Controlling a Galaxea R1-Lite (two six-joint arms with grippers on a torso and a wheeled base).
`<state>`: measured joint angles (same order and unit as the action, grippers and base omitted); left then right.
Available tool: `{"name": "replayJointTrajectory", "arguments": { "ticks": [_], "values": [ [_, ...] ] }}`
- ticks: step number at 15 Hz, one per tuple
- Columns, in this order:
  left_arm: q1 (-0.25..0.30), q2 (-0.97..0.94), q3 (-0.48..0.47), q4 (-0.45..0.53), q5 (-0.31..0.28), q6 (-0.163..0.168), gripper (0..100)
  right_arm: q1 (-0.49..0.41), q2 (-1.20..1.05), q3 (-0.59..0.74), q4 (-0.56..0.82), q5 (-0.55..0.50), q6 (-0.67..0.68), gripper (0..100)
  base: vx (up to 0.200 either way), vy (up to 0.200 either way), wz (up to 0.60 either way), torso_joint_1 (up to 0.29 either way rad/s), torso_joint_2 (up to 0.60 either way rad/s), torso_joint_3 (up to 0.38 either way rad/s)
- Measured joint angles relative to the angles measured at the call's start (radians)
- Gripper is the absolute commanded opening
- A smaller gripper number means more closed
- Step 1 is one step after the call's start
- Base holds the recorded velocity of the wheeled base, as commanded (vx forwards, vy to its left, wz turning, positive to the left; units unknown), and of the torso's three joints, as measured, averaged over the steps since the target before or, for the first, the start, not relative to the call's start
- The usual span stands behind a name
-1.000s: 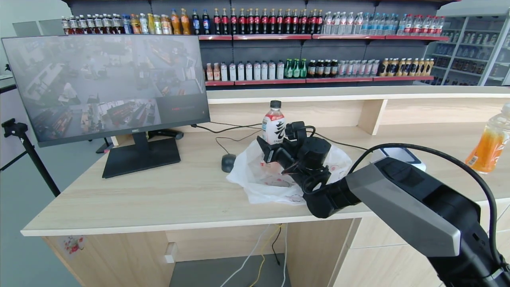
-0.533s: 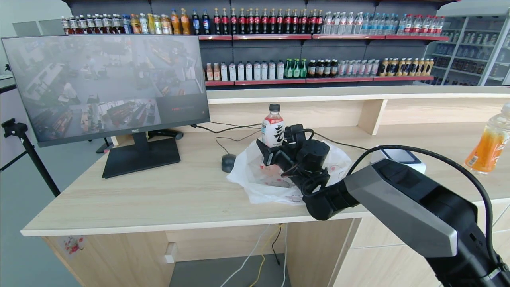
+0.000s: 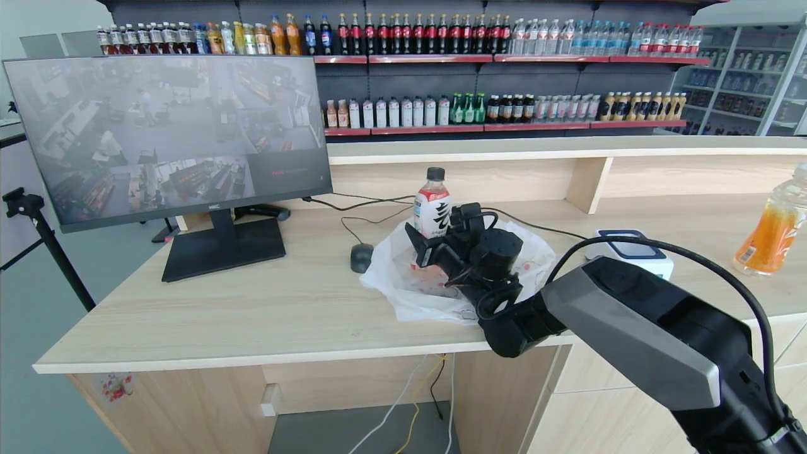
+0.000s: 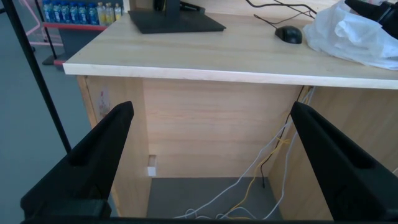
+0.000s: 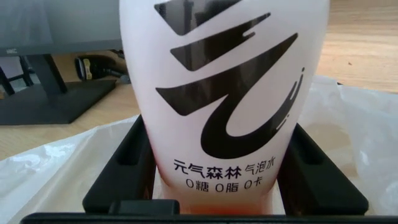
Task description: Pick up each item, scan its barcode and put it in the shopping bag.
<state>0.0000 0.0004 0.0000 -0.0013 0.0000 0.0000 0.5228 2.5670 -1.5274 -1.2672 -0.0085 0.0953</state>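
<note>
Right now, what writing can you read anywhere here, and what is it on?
"气泡水": bottle label, after a four-character brand name.
"0糖 0脂 0卡": the line below it.
Large brush-stroke character: upper label, a logo.
Logo on monitor bezel: too small.
Print on shelf bottles, orange bottle, bag: too small or blurred.

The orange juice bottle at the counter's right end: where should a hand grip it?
Probably around the mid-body, coming in level from the robot's side: the orange juice bottle stands upright on the counter, its round body wider than its neck.
</note>
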Motion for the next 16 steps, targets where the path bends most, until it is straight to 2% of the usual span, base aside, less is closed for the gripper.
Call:
{"name": "replayJointTrajectory", "arguments": {
  "ticks": [8, 9, 16],
  "values": [
    [0.0, 0.0, 0.0, 0.0, 0.0, 0.0, 100, 0.0, 0.001, 0.036, -0.017, 0.002, -0.002, 0, 0.0, 0.0, 0.0, 0.0, 0.0, 0.0],
    [0.0, 0.0, 0.0, 0.0, 0.0, 0.0, 100, 0.0, 0.001, 0.036, -0.016, 0.002, -0.002, 100, 0.0, 0.0, 0.0, 0.0, 0.0, 0.0],
    [0.0, 0.0, 0.0, 0.0, 0.0, 0.0, 100, 0.007, 0.005, 0.039, -0.062, 0.004, 0.006, 100, 0.0, 0.0, 0.0, 0.0, 0.0, 0.0]
  ]
}}
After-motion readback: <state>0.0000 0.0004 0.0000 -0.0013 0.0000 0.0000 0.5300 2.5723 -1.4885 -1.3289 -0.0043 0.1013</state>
